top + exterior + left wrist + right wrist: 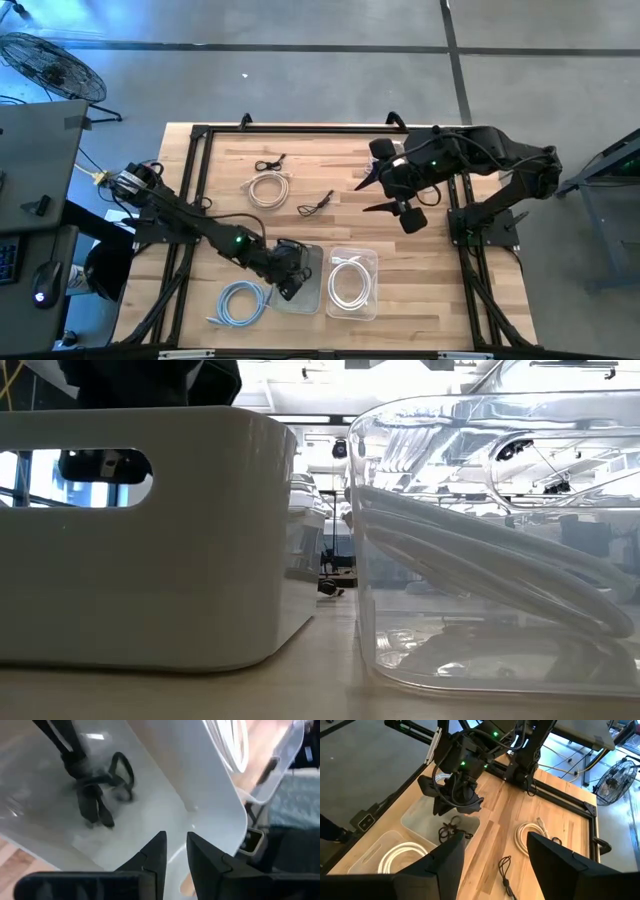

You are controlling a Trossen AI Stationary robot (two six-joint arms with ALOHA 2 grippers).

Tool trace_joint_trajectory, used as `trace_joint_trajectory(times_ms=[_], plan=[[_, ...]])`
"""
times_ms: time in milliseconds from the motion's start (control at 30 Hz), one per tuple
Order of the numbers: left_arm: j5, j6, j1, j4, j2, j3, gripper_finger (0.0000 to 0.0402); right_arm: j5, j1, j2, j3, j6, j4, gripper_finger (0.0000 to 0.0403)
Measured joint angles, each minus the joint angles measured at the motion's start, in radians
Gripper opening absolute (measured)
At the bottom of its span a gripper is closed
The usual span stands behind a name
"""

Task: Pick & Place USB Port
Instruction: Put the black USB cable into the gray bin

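A short black cable (95,790) lies on the floor of the white bin (210,785), which stands near the table's front edge (312,250). The cable also shows in the right wrist view (451,830). My left gripper (176,845) hangs over the bin (288,270), fingers pointing down with a narrow gap between them. It is empty and stands apart from the cable. My right gripper (495,867) is half open and empty, raised over the table's far right (375,195).
A clear bin (372,256) with a coiled white cable (348,283) stands right of the white bin. A blue-grey coil (240,303) lies left of it. A white coil (268,188) and two small black cables (268,162) (318,203) lie farther back.
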Motion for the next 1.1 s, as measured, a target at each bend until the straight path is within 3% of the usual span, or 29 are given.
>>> trace_joint_trajectory(times_ms=[200, 400, 533, 700, 867, 1033, 1100], plan=[[0.073, 0.102, 0.056, -0.002, -0.008, 0.0, 0.008, 0.002, 0.0, 0.0, 0.0, -0.023, -0.002, 0.0206], [0.286, 0.225, 0.139, 0.01, -0.037, 0.01, 0.0081, 0.008, 0.0, 0.0, 0.0, -0.045, -0.002, 0.0206], [0.37, 0.338, 0.203, -0.001, -0.087, 0.037, 0.0081, 0.01, 0.0, 0.0, 0.0, -0.045, -0.003, 0.0207], [0.392, 0.484, 0.313, -0.053, -0.165, 0.082, 0.0081, 0.028, 0.0, 0.0, 0.0, -0.034, -0.019, 0.0206], [0.392, 0.721, 0.443, -0.276, -0.203, 0.148, 0.0081, 0.05, -0.001, 0.0, 0.0, 0.0, -0.02, 0.0206], [0.313, 0.952, 0.573, -0.45, -0.202, 0.171, 0.0081, 0.093, -0.002, 0.0, 0.0, 0.01, -0.023, 0.0207], [0.307, 1.026, 0.613, -0.436, -0.19, 0.175, 0.0081, 0.103, -0.002, 0.0, 0.0, 0.022, -0.022, 0.0205]])
